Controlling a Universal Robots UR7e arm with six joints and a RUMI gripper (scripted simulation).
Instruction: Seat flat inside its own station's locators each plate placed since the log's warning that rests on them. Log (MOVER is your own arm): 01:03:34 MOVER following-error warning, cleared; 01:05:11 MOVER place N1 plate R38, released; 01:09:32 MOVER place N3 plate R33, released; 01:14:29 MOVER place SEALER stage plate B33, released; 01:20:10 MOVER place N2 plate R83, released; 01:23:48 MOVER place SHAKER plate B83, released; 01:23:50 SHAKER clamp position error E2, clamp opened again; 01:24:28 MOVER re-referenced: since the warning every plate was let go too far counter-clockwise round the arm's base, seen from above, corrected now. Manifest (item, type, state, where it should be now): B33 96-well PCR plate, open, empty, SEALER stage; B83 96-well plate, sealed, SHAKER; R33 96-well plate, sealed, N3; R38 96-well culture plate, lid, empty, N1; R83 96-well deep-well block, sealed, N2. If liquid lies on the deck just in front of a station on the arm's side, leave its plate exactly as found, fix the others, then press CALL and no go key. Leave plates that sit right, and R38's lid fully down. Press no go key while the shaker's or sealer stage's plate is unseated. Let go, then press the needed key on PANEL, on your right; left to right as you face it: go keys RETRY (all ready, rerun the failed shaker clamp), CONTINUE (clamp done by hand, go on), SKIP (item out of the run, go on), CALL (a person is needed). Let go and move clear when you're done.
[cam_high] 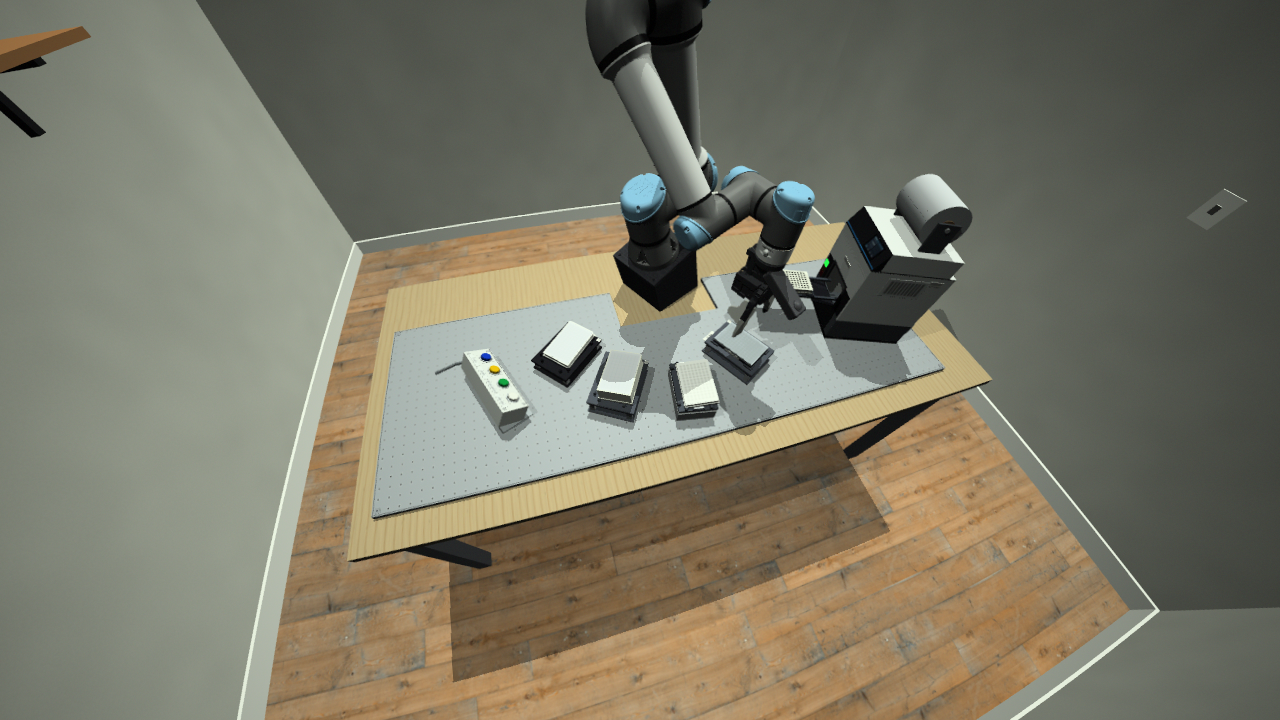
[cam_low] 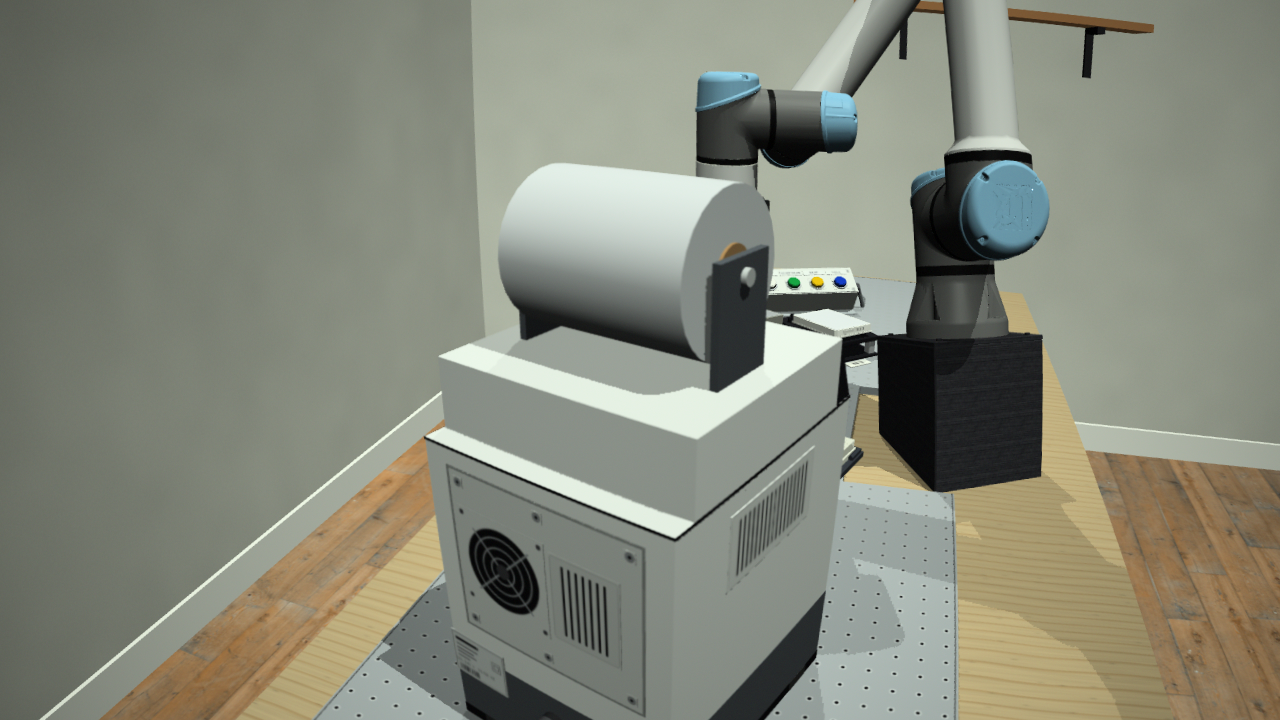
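Note:
In the top view, my gripper point(cam_high: 763, 315) is open and empty. It hangs fingers down between the rightmost station's sealed plate point(cam_high: 739, 349) and the sealer stage's open PCR plate point(cam_high: 796, 279), with one finger over the sealed plate's back edge. That plate looks skewed on its dark base. Left of it along the arc stand a plate with visible wells point(cam_high: 695, 386), a tall sealed deep-well block point(cam_high: 617, 378) and a white sealed plate point(cam_high: 567, 348). Whether each sits flat is too small to tell. In the exterior view the sealer point(cam_low: 626, 465) hides the gripper.
The panel point(cam_high: 497, 385) with blue, yellow, green and white keys stands at the left of the grey deck; it also shows in the exterior view point(cam_low: 810, 284). The sealer point(cam_high: 886, 274) with its roll is at the right. The arm's black base point(cam_high: 656, 273) is behind the stations.

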